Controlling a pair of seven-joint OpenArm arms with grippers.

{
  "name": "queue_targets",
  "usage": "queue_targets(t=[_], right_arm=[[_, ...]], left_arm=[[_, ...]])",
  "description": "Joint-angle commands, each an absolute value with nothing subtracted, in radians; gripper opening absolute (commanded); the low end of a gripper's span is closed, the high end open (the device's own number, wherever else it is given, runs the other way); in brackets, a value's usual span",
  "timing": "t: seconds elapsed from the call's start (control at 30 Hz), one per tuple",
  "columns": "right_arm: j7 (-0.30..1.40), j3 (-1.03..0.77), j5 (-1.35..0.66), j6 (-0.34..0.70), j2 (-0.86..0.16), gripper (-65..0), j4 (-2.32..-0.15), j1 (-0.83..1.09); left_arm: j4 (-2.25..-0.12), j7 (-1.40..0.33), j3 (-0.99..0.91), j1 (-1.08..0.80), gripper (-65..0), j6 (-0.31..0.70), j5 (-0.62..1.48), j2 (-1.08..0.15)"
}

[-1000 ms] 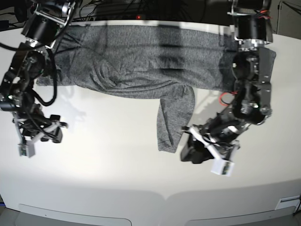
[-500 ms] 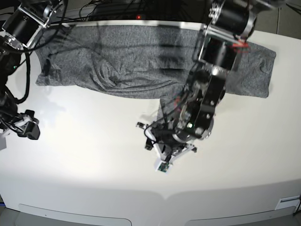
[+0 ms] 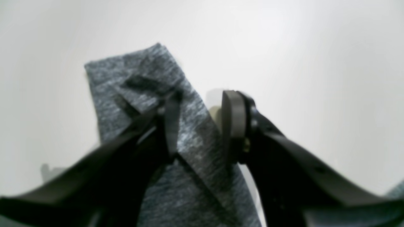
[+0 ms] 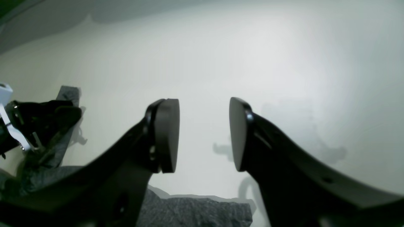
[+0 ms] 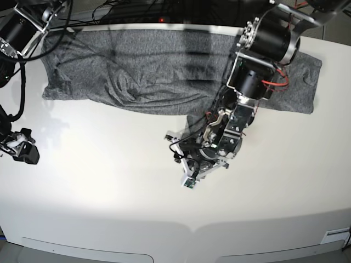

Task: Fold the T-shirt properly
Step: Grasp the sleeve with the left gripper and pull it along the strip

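The heather-grey T-shirt [image 5: 148,66] lies spread along the table's far edge. One long sleeve [image 5: 190,121] runs toward the front and is mostly hidden under my left arm. In the left wrist view the sleeve [image 3: 135,82] lies flat on the table with its cuff end just beyond the fingertips. My left gripper [image 3: 200,126] stands open over it, with the fabric under and between the jaws. In the base view the left gripper [image 5: 186,167] sits at the sleeve's end. My right gripper [image 4: 203,135] is open over bare table, at the far left [image 5: 19,150], away from the shirt.
The white table [image 5: 109,208] stretches wide in front of the shirt. Dark cables [image 5: 126,11] lie behind its far edge. The right wrist view shows a shirt edge [image 4: 195,211] below the fingers and my left arm [image 4: 38,126] on the sleeve.
My left arm swung from the right of the sleeve to directly over its end. My right gripper drew further left, toward the table's left edge.
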State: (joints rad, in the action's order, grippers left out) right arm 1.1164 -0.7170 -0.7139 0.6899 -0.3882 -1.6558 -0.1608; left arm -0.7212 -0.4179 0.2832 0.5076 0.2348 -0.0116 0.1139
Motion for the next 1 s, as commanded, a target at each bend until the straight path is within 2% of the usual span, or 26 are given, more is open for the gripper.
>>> queue_targets(t=[0.0,0.57,0.67,0.97], right_arm=[[1.093,-0.72,-0.737,0.698,-0.41,-38.7,-1.674,-0.18],[1.09,-0.72,-0.738,0.698,-0.41,-38.7,-1.674,-0.181],[1.089,-0.72,-0.738,0.698,-0.41,-38.7,-1.674,-0.181],[1.09,-0.72,-0.738,0.698,-0.41,-38.8,-1.674,-0.181]], left_arm=[[-0.717,-0.448,0.282,0.523,-42.8,0.203,-0.039,0.109],[-0.72,-0.701,0.282,0.543,-42.8,0.175,-0.043,-0.104],[-0.721,-0.753,0.282,0.567,-42.8,0.175,-0.041,-0.116],[-0.722,-0.76,0.282,0.683,-42.8,0.176,-0.046,-0.123]])
